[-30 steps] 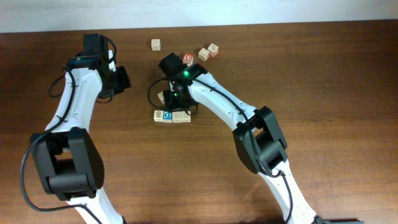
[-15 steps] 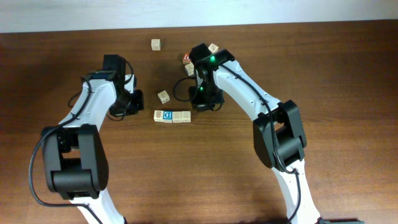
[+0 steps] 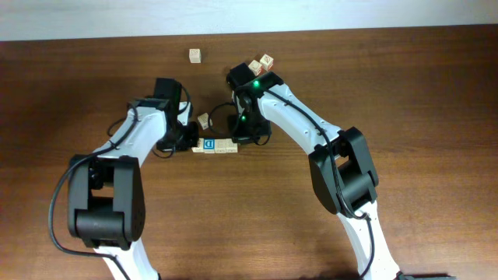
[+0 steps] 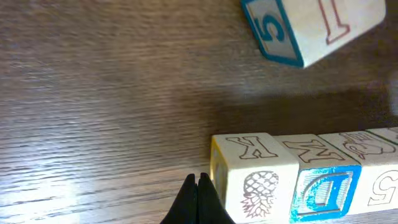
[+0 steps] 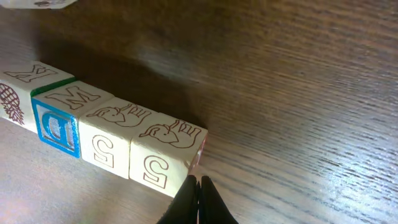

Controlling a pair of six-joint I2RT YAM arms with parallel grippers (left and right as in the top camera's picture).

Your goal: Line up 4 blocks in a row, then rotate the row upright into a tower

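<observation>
Four blocks lie in one straight row [image 3: 218,145]. In the left wrist view the end cube with a K and a pineapple [image 4: 252,174] sits beside the blue-faced D cube [image 4: 323,190]. In the right wrist view come the blue D cube [image 5: 59,121], a pale cube marked 5 [image 5: 112,137], and an end cube marked 5 [image 5: 165,155] with a red side face. My left gripper [image 4: 199,190] [image 3: 187,141] is shut, its tips next to the row's left end. My right gripper [image 5: 199,190] [image 3: 244,134] is shut, its tips at the row's right end.
A loose tilted cube [image 3: 204,120] [image 4: 311,28] with a blue 5 lies just behind the row. Farther back are one pale cube [image 3: 194,55] and a pair of cubes [image 3: 261,63] beside the right arm. The wooden table [image 3: 405,117] ends at a pale strip along the top.
My left gripper has swung right and down to the row's left end. My right gripper has pulled off the row, uncovering the loose cube, and come back to the row's right end.
</observation>
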